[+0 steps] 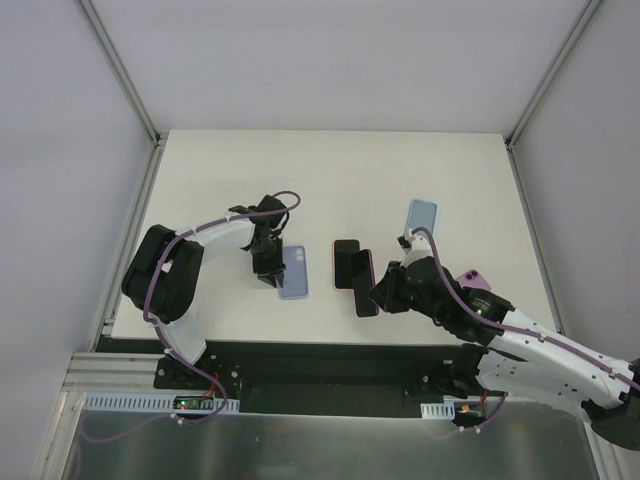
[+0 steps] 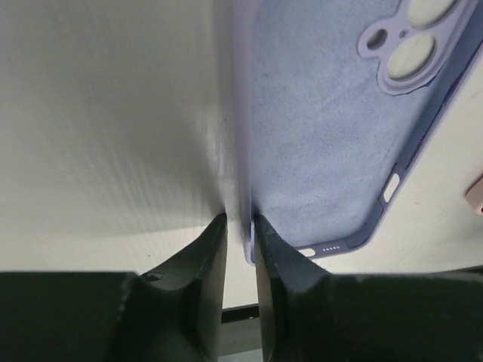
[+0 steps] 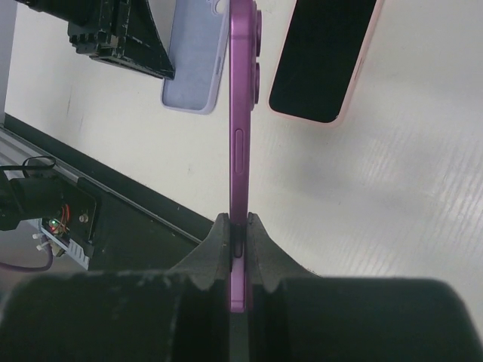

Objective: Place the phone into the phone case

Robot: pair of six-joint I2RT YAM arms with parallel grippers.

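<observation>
A lavender phone case (image 1: 294, 272) lies open side up left of centre; the left wrist view shows its soft lining (image 2: 324, 128) and camera cutout. My left gripper (image 1: 271, 268) is slightly open around the case's left side wall (image 2: 240, 219), one finger inside and one outside. My right gripper (image 1: 380, 293) is shut on a purple phone (image 3: 241, 90) and holds it edge-on above the table, right of the case (image 3: 195, 60). The held phone (image 1: 364, 292) shows dark in the top view.
A second phone (image 1: 347, 262) with a black screen and pink edge lies flat between case and held phone, also in the right wrist view (image 3: 321, 60). A light blue case (image 1: 422, 215) lies further back right. A small purple object (image 1: 476, 278) lies by the right arm.
</observation>
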